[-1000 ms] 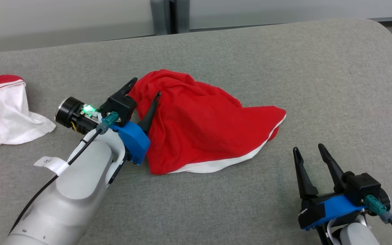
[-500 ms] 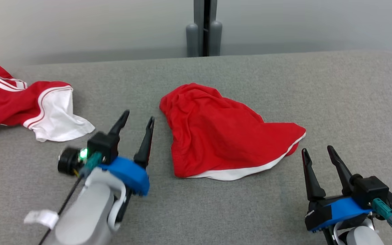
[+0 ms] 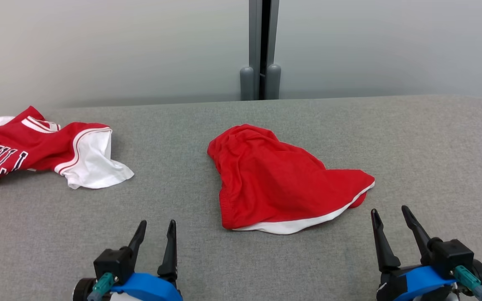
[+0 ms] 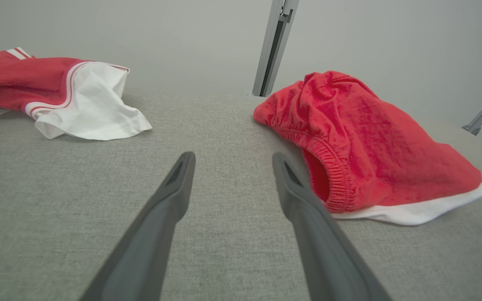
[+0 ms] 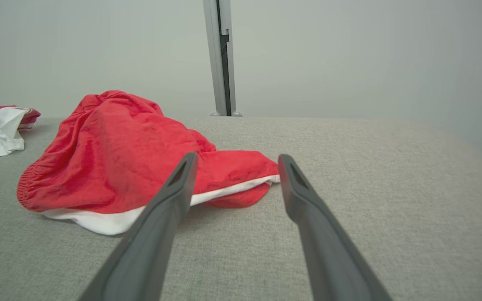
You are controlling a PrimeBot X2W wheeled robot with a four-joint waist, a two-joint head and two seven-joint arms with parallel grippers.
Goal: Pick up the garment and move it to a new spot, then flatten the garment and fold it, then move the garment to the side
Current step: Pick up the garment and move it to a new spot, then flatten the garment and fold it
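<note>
The garment point(image 3: 283, 184) is a pair of red shorts with a white hem, lying crumpled in a heap in the middle of the grey table. Its elastic waistband faces left in the left wrist view, garment point(image 4: 370, 142). My left gripper point(image 3: 157, 223) stands open at the near edge, to the left of the heap and apart from it. In its own view the left gripper point(image 4: 232, 155) holds nothing. My right gripper point(image 3: 389, 210) is open too, just short of the garment's right tip. The right gripper point(image 5: 237, 155) points past the garment point(image 5: 115, 159), empty.
A red and white jersey point(image 3: 44, 150) lies bunched at the table's far left, jersey point(image 4: 57, 83). The padded grey table point(image 3: 433, 159) curves down at its right end. A grey post point(image 3: 262, 50) stands against the pale wall behind.
My left arm has drawn back from the garment's left edge to the near edge of the table. The head camera has tilted up. The right gripper has risen a little.
</note>
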